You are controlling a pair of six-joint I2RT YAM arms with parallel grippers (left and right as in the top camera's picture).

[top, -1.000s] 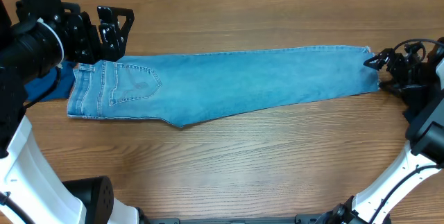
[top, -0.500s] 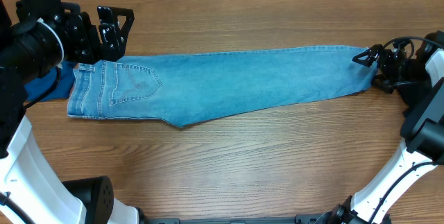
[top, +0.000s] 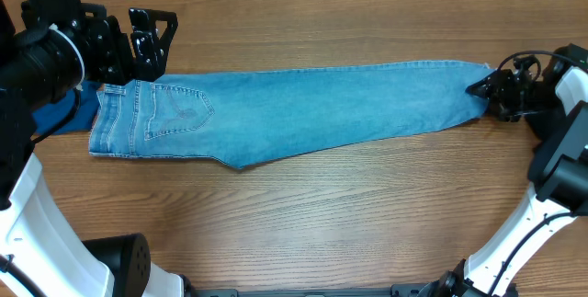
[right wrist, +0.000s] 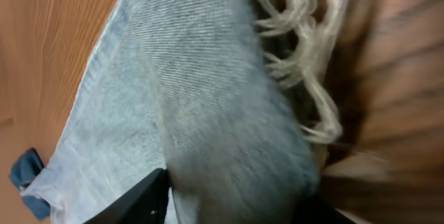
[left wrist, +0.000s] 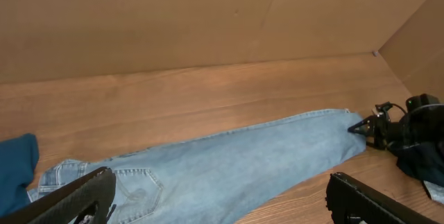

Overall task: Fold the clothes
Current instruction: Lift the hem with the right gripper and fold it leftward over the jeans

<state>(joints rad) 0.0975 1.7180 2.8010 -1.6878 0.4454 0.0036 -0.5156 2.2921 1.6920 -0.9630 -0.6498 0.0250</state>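
While the left gripper [top: 153, 28] gapes, the right gripper [top: 478, 86] closes on the jeans' [top: 303, 113] frayed hem [right wrist: 305, 71]. Next fold: hem toward waistband [top: 104, 120].

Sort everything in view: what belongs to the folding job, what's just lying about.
Job: jeans; royal-blue garment; right end effector at the hem; left end effector, open.
Lying about: wooden table; cardboard wall.
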